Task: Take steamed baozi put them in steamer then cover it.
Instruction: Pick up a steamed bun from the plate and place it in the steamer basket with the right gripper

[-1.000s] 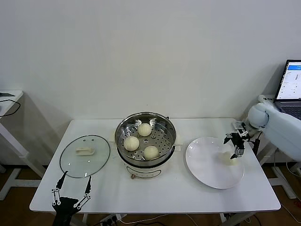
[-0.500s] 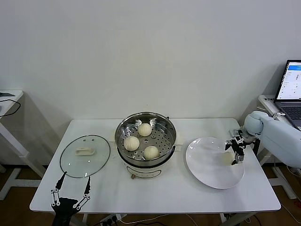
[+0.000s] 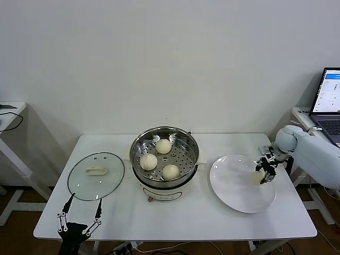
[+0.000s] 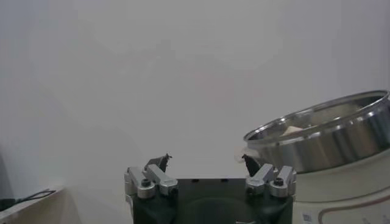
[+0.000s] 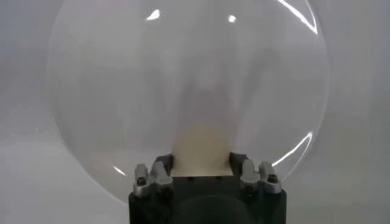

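Observation:
The steamer (image 3: 164, 129) stands mid-table with three baozi (image 3: 163, 146) in its perforated basket. The fourth baozi (image 3: 258, 178) rests on the white plate (image 3: 234, 188) at the right. My right gripper (image 3: 264, 173) is down on the plate with its fingers closed against both sides of this baozi (image 5: 201, 146); the right gripper (image 5: 200, 161) shows the bun filling the gap between them. The glass cover (image 3: 96, 183) lies flat on the table at the left. My left gripper (image 3: 81, 215) is open and empty, parked well above the table's front left edge.
A laptop (image 3: 330, 98) sits on a side table at the far right. A small white table (image 3: 8, 114) stands at the far left. The left wrist view shows the steamer's steel wall (image 4: 323, 131) and the open left gripper (image 4: 206, 163).
My right gripper has dropped lower onto the plate and its fingers have come in around the fourth baozi. The left arm has not moved.

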Controlling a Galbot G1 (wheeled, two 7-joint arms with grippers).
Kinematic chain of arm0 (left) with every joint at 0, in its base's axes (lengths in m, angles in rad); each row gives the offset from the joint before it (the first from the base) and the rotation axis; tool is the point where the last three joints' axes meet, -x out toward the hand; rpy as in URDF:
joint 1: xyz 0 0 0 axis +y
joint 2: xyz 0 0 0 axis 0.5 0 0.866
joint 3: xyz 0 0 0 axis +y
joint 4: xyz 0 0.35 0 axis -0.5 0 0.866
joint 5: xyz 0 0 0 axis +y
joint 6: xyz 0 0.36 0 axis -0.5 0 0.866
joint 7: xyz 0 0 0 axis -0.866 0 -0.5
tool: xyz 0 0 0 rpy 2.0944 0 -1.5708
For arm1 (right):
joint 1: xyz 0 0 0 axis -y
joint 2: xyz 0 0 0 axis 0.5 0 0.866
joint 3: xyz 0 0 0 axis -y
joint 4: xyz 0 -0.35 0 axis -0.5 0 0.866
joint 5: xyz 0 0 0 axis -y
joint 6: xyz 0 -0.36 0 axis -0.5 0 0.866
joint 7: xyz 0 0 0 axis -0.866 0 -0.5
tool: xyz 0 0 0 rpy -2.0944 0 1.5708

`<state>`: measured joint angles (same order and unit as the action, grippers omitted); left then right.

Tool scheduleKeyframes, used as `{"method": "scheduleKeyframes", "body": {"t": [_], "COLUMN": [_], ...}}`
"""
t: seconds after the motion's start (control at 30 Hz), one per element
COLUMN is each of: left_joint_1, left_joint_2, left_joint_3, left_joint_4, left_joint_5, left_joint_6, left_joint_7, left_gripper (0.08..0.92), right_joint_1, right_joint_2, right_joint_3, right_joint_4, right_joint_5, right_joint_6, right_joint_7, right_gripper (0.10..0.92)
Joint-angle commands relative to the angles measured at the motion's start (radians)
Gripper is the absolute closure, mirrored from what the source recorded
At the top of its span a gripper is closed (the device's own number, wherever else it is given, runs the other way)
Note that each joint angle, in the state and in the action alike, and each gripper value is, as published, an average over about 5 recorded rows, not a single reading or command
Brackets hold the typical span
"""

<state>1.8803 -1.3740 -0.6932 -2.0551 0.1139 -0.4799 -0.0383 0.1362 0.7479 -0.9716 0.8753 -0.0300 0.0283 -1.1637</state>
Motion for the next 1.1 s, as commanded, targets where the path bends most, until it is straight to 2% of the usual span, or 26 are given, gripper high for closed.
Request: {"method": "scheduleKeyframes", "body": {"t": [0.03,0.17,0.37,0.57,0.8,1.1], "left_joint_1": [-0.004,-0.011,-0.014,-0.012,-0.01,-0.012], "left_joint_2": [0.003,0.008,0.015,0.022,0.02,0.019], "left_joint_3": [0.004,0.013,0.022,0.022,0.024,0.024], "left_joint_4": [-0.001,-0.004,-0.014,-0.017,-0.026,-0.025], "left_joint_5": [-0.001,-0.001,-0.001,0.0,0.003,0.004], "left_joint_6": [0.002,0.005,0.008,0.01,0.016,0.014], "left_joint_7": [-0.001,-0.001,-0.001,-0.003,-0.015,-0.018], "left_gripper": [0.177,0.177,0.177,0.177,0.177,0.177], "right_joint_1": [0.144,0.323,0.618,0.727,0.729,0.637], "right_joint_2": [-0.013,0.009,0.132,0.28,0.414,0.527], "right_joint_3": [-0.032,-0.144,-0.341,-0.433,-0.5,-0.542], "right_joint_4": [0.083,0.157,0.265,0.326,0.344,0.287], "right_joint_5": [0.036,0.172,0.431,0.608,0.623,0.589], "right_joint_6": [0.004,-0.002,-0.077,-0.149,-0.202,-0.237], "right_joint_7": [-0.045,-0.095,-0.148,-0.14,-0.1,-0.003], "right_gripper": [0.408,0.385,0.381,0.381,0.38,0.381]}}
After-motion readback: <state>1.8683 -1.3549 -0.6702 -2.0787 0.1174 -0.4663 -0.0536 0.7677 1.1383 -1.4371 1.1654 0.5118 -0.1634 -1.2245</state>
